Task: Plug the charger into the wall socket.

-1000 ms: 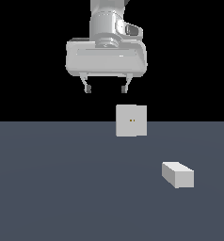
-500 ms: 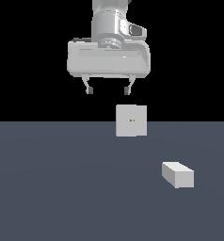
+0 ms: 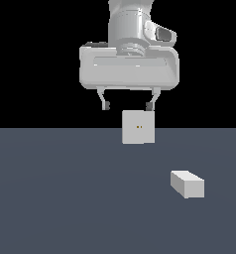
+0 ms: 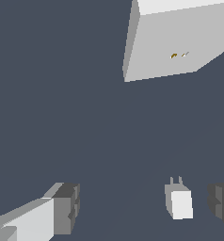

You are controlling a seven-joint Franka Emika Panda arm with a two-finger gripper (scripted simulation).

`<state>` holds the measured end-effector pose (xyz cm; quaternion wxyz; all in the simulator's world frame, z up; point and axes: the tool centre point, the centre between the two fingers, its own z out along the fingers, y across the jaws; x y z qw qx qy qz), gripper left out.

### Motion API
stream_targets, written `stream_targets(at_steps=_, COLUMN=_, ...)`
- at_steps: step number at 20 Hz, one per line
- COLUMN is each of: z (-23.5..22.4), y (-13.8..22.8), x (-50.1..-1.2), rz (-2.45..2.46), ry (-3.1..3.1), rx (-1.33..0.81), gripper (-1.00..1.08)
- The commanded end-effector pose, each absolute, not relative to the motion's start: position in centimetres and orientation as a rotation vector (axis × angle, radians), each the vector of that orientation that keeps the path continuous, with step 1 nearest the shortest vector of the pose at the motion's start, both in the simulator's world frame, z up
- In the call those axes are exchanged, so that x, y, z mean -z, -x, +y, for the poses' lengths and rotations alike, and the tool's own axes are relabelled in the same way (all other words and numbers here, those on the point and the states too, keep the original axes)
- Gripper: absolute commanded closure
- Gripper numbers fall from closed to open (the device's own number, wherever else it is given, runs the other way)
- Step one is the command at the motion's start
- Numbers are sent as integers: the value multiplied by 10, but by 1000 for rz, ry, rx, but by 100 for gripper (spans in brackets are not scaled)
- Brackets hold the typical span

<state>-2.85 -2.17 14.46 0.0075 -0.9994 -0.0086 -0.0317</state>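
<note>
Dark slate-grey surface fills the lower half of the exterior view, with flat black behind it. Nearest the camera, toward the exterior view's right, the charger lies flat on the surface, a small pale brick set at a slant; the wrist view shows it with two short prongs sticking out of one end. Farther back, near the middle, the wall socket stands upright, well apart from the charger, two tiny yellowish holes at the centre of its face. Above the socket hangs the pincer, its two dark-tipped fingers spread wide and holding nothing, clear of the socket's top edge. Over it rises the white arm.
</note>
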Motion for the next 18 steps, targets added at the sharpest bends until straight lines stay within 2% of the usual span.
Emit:
stream_targets(at_steps=1, z=-34, y=41, x=-133, rz=-38, ry=3127, rx=116, gripper=-92)
stream_targets(at_steps=10, z=-78, y=80, x=-91, rz=-81, ry=3130, rx=177, gripper=-92)
stream_targets(at_steps=18, z=-102, y=98, x=-68, rz=-104, ry=3129, rx=209, gripper=-92)
